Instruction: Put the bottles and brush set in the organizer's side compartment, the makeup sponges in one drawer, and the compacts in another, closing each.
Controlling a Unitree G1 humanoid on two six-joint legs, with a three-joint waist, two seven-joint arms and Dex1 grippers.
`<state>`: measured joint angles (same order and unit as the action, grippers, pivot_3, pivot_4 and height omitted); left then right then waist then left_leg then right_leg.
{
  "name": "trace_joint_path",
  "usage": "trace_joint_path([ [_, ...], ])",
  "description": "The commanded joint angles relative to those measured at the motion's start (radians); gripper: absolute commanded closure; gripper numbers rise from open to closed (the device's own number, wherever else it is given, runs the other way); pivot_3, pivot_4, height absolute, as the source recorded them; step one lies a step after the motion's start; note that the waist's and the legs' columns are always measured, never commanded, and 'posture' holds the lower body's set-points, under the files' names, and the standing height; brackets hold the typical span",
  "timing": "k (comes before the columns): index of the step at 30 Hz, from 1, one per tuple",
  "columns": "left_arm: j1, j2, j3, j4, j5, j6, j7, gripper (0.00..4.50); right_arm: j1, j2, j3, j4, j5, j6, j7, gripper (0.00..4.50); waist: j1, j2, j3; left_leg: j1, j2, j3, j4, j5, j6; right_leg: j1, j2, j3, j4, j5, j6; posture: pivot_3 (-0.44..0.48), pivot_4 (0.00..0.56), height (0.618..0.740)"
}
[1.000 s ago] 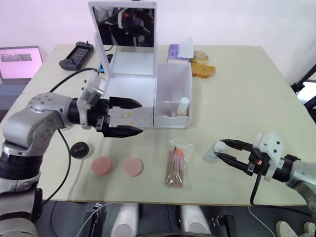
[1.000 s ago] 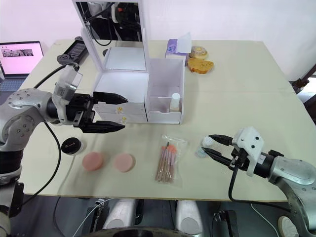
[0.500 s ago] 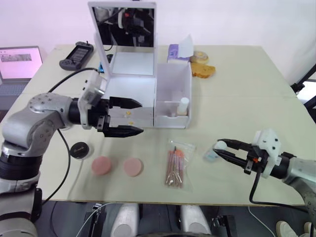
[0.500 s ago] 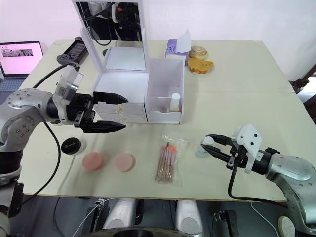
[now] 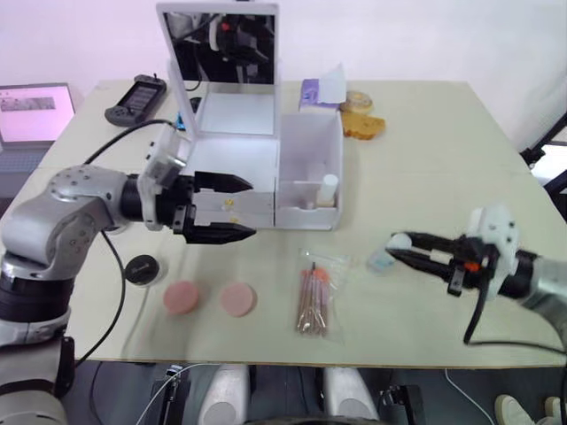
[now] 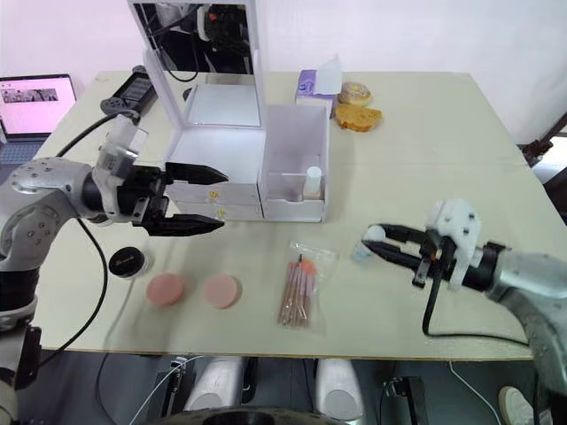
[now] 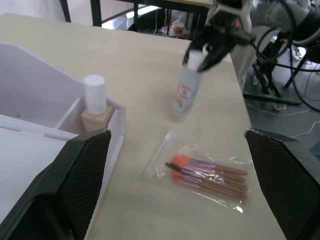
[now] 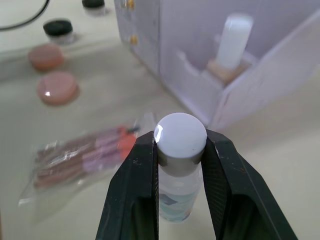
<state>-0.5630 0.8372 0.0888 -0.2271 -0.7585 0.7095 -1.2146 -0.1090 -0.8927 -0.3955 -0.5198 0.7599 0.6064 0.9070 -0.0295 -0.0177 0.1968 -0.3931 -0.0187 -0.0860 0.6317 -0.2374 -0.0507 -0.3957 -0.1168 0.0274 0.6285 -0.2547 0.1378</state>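
Observation:
My right gripper (image 5: 401, 243) is shut on the white cap of the tall blue-label bottle (image 8: 176, 199), which hangs tilted just above the table (image 5: 425, 168), right of the brush set (image 5: 313, 297). The shorter beige bottle (image 5: 329, 190) stands in the side compartment (image 5: 310, 142) of the white organizer (image 5: 235, 159). My left gripper (image 5: 251, 209) is open right in front of the two gold-knobbed drawers (image 5: 252, 209), which look shut. Two pink makeup sponges (image 5: 181, 297) (image 5: 237, 299) lie near the front edge. One black-lidded compact (image 5: 142, 268) sits left of them.
The upright mirror lid (image 5: 223, 44) rises at the organizer's back. Behind it are a purple tissue pack (image 5: 310, 91) and pastries (image 5: 363, 124). A black controller (image 5: 137, 97) and a laptop (image 5: 35, 111) sit far left. A black cable (image 5: 115, 266) trails by my left arm.
My right gripper has risen and lifted the tall bottle off the table, carrying it slightly toward the organizer. The left arm has hardly moved.

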Motion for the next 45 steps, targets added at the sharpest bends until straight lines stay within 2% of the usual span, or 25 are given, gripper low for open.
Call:
trace_joint_path([
  [1,0.074,0.018,0.120,-0.029,-0.037,-0.003,0.036,0.00,-0.277,-0.055,0.023,0.067,0.122,0.102,-0.051,3.82,-0.006,0.000,0.000,0.000,0.000,-0.001,0.000,0.000,0.000,0.000,0.000,0.000,0.001,0.000,0.000,0.000,0.150,0.740],
  [5,0.240,0.045,0.262,-0.083,-0.051,-0.008,0.075,0.00,-0.636,-0.057,0.152,0.224,0.169,0.212,-0.016,3.82,-0.015,0.000,0.000,-0.001,0.000,-0.002,-0.003,0.000,0.000,-0.002,0.000,-0.001,0.001,0.000,0.000,0.000,0.150,0.740],
  [7,0.305,0.049,0.318,-0.112,-0.052,-0.017,0.101,0.00,-0.758,-0.047,0.212,0.296,0.156,0.248,0.009,3.82,-0.013,0.000,0.000,-0.004,0.000,-0.002,-0.004,0.000,0.000,-0.005,0.000,-0.001,0.001,0.000,0.001,0.000,0.150,0.740],
  [10,0.379,0.037,0.394,-0.153,-0.063,-0.023,0.142,0.00,-0.881,-0.020,0.303,0.375,0.105,0.267,0.045,3.82,-0.005,0.000,0.000,-0.014,0.000,-0.003,-0.001,0.000,0.000,-0.014,0.000,-0.002,0.002,0.001,0.002,0.000,0.150,0.740],
  [14,0.478,0.020,0.478,-0.219,-0.079,-0.024,0.190,0.00,-0.994,0.040,0.469,0.472,-0.045,0.254,0.058,3.82,-0.009,0.000,0.000,-0.015,0.000,-0.002,0.000,0.000,0.000,-0.015,0.000,-0.001,0.001,0.001,0.002,0.000,0.150,0.740],
  [18,0.593,-0.002,0.562,-0.300,-0.099,-0.018,0.236,0.00,-1.083,0.167,0.591,0.656,-0.201,0.151,0.096,3.82,-0.017,0.000,0.000,-0.014,0.000,-0.001,-0.001,0.000,0.000,-0.016,0.000,-0.001,0.002,0.002,0.001,0.000,0.150,0.740],
  [26,0.686,-0.005,0.643,-0.364,-0.146,-0.019,0.295,0.00,-1.111,0.275,0.659,0.810,-0.340,0.090,0.180,3.82,-0.011,0.000,0.000,-0.015,0.000,-0.002,-0.001,0.000,0.000,-0.017,0.000,-0.002,0.003,0.002,0.001,0.000,0.150,0.740],
  [33,0.712,0.000,0.652,-0.381,-0.168,-0.026,0.321,0.00,-1.069,0.321,0.667,0.798,-0.389,0.094,0.206,3.82,-0.016,0.000,0.000,-0.015,0.000,-0.002,-0.001,0.000,0.000,-0.017,0.000,-0.002,0.003,0.002,0.001,0.000,0.150,0.740],
  [45,0.669,0.023,0.612,-0.360,-0.168,-0.031,0.335,0.00,-0.940,0.387,0.697,0.776,-0.499,0.031,0.164,3.82,-0.015,0.000,0.000,-0.015,0.000,-0.002,-0.001,0.000,0.000,-0.017,0.001,-0.002,0.004,0.002,0.001,0.000,0.150,0.740],
])
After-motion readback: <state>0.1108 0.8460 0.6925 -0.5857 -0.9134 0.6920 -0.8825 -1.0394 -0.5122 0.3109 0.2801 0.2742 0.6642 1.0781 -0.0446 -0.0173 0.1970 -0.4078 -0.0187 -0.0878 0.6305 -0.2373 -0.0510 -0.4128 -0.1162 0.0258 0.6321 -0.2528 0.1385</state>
